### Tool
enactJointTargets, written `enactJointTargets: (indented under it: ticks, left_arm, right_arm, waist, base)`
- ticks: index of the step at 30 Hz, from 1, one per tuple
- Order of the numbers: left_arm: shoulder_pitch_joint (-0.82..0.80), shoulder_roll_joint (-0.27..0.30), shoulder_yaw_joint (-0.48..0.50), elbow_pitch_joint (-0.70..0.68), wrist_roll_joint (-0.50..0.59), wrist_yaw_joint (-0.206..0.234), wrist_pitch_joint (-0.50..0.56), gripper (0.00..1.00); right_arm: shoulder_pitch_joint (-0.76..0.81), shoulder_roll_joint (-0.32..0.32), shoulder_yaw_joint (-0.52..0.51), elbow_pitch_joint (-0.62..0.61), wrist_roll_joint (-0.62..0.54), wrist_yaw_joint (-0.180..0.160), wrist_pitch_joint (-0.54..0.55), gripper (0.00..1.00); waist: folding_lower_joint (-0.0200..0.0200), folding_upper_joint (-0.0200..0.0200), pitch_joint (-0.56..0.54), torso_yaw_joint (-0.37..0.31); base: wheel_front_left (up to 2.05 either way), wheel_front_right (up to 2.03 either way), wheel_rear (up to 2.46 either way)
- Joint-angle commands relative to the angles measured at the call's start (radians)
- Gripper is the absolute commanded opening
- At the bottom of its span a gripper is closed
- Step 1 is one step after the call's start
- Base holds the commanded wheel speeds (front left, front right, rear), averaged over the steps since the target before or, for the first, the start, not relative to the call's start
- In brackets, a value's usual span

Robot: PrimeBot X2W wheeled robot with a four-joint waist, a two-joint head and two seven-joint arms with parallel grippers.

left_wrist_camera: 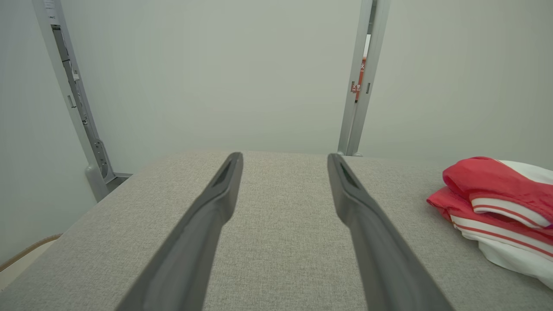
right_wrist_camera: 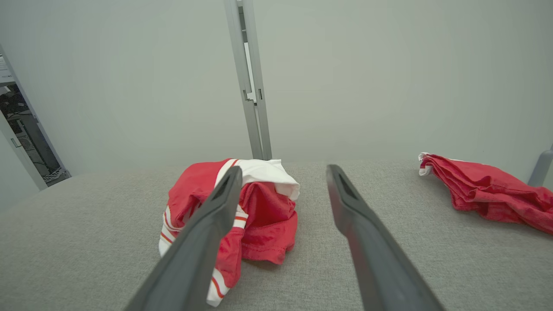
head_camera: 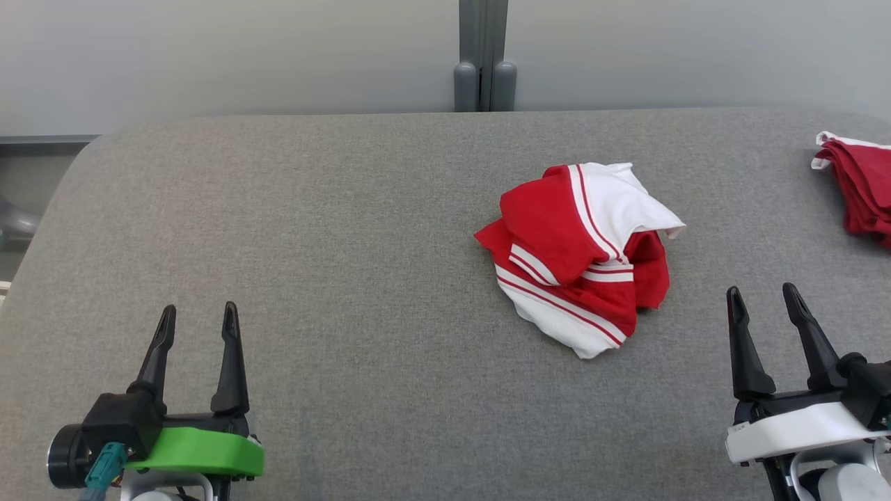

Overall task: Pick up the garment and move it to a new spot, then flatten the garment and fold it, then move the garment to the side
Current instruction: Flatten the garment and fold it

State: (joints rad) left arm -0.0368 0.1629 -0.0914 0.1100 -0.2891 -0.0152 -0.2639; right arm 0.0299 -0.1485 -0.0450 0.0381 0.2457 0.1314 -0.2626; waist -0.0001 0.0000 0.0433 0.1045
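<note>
Both finger pairs stand apart, empty: left gripper [head_camera: 199,308], right gripper [head_camera: 760,289]; crumpled garment [head_camera: 581,254] lies on grey table [head_camera: 313,229] beyond, nearer the right.

1. The left jaws are two long, dark left fingers [head_camera: 230,362] that taper to narrow tips.
2. They rise from a black block set on a bright green housing [head_camera: 202,452].
3. Beside it are a round black cylinder [head_camera: 66,456] with a silvery rim and a teal connector [head_camera: 104,470].
4. The right jaws have matching dark right fingers [head_camera: 745,348], set on a white housing [head_camera: 800,431].
5. In the wrist views, each finger has a slot-like recess near its tip.
</note>
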Motion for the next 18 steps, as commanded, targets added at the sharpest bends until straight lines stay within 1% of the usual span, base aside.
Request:
enactJointTargets:
  ticks: [1, 18]
  left_arm:
    - [0.011, -0.004, 0.008, 0.003, 0.01, -0.005, 0.0, 1.0]
    - [0.01, -0.026, 0.031, 0.007, 0.033, -0.028, 0.0, 1.0]
  right_arm:
    - [0.002, -0.001, 0.0, 0.002, 0.003, -0.002, -0.003, 1.0]
    - [0.001, -0.006, -0.002, 0.005, 0.006, -0.002, -0.003, 1.0]
  waist:
    - [0.0001, 0.0, 0.0, 0.0]
    - [0.0001, 0.0, 0.004, -0.002]
  base:
    - [0.0, 0.0, 0.0]
    - [0.0, 0.0, 0.0]
